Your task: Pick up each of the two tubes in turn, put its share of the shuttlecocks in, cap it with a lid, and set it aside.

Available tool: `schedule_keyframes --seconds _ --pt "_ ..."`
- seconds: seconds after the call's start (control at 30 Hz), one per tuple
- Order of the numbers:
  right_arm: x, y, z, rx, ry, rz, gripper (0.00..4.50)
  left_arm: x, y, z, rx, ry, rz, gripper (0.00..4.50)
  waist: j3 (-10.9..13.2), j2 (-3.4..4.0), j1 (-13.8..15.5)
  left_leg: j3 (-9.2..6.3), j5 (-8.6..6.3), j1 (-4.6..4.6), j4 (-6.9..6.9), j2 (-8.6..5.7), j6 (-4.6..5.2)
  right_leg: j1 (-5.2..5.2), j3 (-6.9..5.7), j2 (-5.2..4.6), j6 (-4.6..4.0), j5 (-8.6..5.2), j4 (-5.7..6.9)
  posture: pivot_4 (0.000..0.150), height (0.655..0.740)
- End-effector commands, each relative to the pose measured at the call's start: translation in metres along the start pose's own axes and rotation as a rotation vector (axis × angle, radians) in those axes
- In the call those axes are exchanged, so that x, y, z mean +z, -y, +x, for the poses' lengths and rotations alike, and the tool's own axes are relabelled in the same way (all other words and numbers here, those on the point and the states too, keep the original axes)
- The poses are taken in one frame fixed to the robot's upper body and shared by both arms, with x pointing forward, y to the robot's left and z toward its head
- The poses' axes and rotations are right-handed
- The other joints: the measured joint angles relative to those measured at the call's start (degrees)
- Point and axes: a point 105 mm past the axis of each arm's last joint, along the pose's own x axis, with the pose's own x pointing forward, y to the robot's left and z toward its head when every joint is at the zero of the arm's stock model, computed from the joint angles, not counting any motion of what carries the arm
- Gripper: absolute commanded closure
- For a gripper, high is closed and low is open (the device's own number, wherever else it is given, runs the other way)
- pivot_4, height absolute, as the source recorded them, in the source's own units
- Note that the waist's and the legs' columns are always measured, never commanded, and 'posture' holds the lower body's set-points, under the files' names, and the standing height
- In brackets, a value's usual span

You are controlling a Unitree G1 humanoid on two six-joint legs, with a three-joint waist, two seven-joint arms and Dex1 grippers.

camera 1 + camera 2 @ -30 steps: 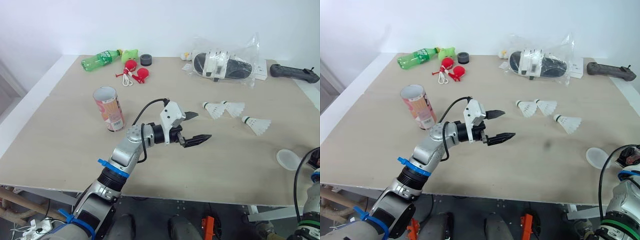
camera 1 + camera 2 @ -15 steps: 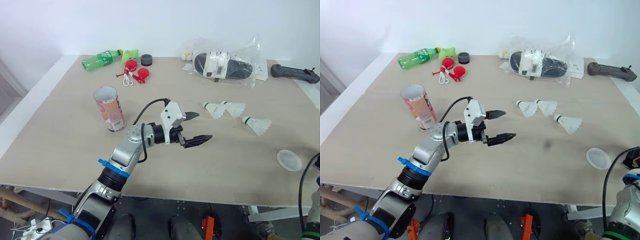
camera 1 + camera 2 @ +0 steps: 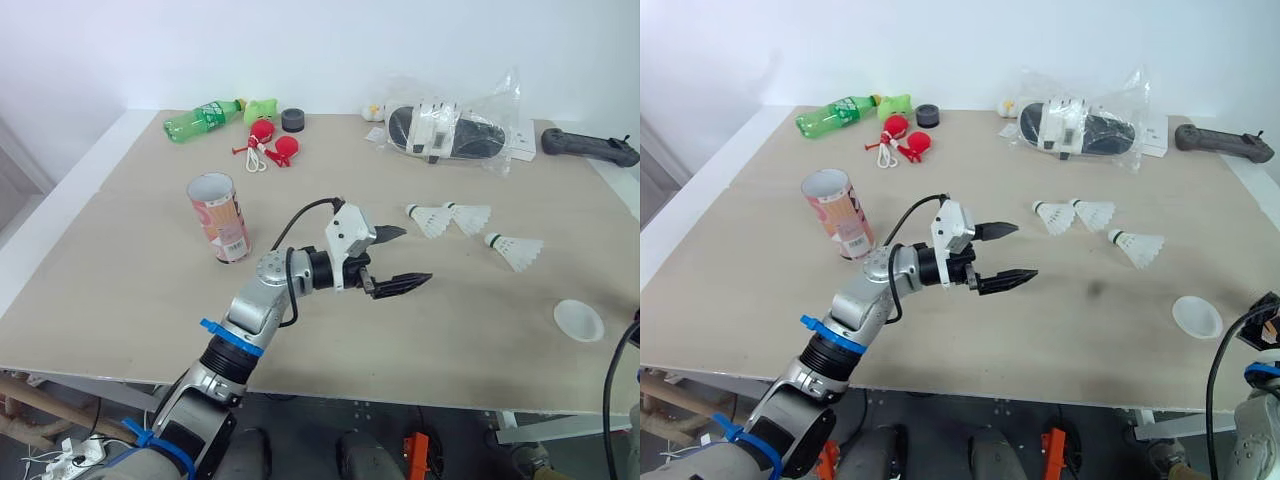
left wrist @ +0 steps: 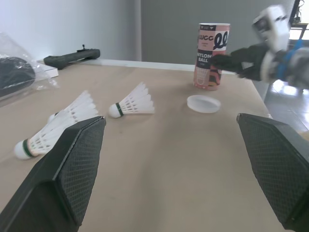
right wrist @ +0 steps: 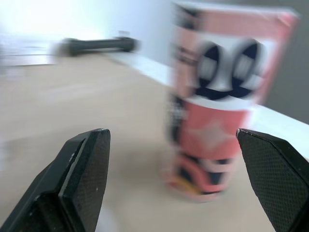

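left tool (image 3: 412,255) open, empty | nearest shuttlecock (image 3: 431,219) ahead, cork toward it | right tool (image 5: 171,135) open, facing upright tube (image 5: 219,96)

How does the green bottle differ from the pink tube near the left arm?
The green bottle lies on its side at the far edge of the table; the pink tube stands upright, closer in. The bottle is see-through green; the tube is opaque pink and white, open-topped. Both sit on the robot's left.
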Motion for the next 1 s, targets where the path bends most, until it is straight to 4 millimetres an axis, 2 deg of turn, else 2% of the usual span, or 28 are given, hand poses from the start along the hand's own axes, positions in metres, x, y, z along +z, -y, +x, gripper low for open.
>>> schedule_keyframes --seconds 0.03,0.07,0.17,0.27,0.33,0.43,0.6,0.8,1.0 --pt "0.028 -0.093 -0.033 0.553 0.017 0.030 0.04 0.014 -0.010 -0.023 0.123 0.072 -0.016 0.00 0.0 -0.01 -0.4 -0.02 -0.02 0.02 0.00 0.05 0.02 0.02 0.00 0.05 -0.02 0.00 0.00 0.150 0.7400" --pt "0.030 -0.117 -0.046 0.719 -0.008 0.008 0.04 0.010 -0.011 -0.033 0.169 0.064 -0.017 0.00 0.0 0.00 -0.6 -0.05 -0.02 0.03 0.00 0.07 0.02 0.01 -0.01 0.08 -0.04 0.01 0.01 0.150 0.7400" --pt "0.029 -0.159 -0.066 1.034 -0.065 -0.056 0.04 -0.005 -0.015 -0.062 0.302 0.009 0.020 0.00 0.1 -0.20 -1.1 -0.10 -0.01 0.12 0.03 0.06 0.01 0.16 -0.07 0.05 -0.02 0.04 0.01 0.150 0.7400" --pt "0.025 -0.196 -0.083 1.311 -0.099 -0.149 0.04 -0.006 -0.022 -0.095 0.496 0.000 0.068 0.00 0.3 -0.55 -0.9 -0.34 0.03 0.12 0.15 0.02 -0.02 0.26 -0.21 0.06 -0.23 0.04 0.00 0.150 0.7400" --pt "0.025 -0.211 -0.090 1.441 -0.109 -0.177 0.04 -0.002 -0.025 -0.116 0.637 0.021 0.079 0.00 0.4 -0.79 -0.7 -0.39 0.05 0.10 0.17 0.00 -0.02 0.24 -0.21 0.04 -0.28 0.07 -0.01 0.150 0.7400" --pt "0.025 -0.229 -0.097 1.612 -0.101 -0.210 0.04 -0.002 -0.027 -0.162 0.926 0.030 0.094 0.00 0.5 -0.99 0.1 -0.39 0.06 0.06 0.18 0.01 -0.03 0.24 -0.23 0.01 -0.26 0.08 -0.07 0.150 0.7400" --pt "0.029 -0.255 -0.098 1.745 -0.037 -0.193 0.04 -0.009 -0.022 -0.212 1.227 -0.031 0.151 0.00 0.6 -1.11 0.6 -0.44 0.01 -0.25 0.17 0.03 -0.09 0.03 -0.35 -0.01 -0.07 0.16 -0.24 0.150 0.7400" --pt "0.031 -0.275 -0.097 1.785 0.015 -0.178 0.04 -0.019 -0.030 -0.218 1.316 -0.073 0.133 0.00 0.6 -1.17 1.5 -0.50 0.02 -0.36 0.21 -0.02 -0.10 0.03 -0.49 -0.08 -0.03 0.20 -0.28 0.150 0.7400" --pt "0.033 -0.282 -0.095 1.783 0.048 -0.173 0.04 -0.038 -0.039 -0.201 1.200 -0.143 0.062 0.00 0.6 -1.17 1.6 -0.50 0.02 -0.34 0.24 0.00 -0.10 0.03 -0.49 -0.03 -0.08 0.28 -0.28 0.150 0.7400"
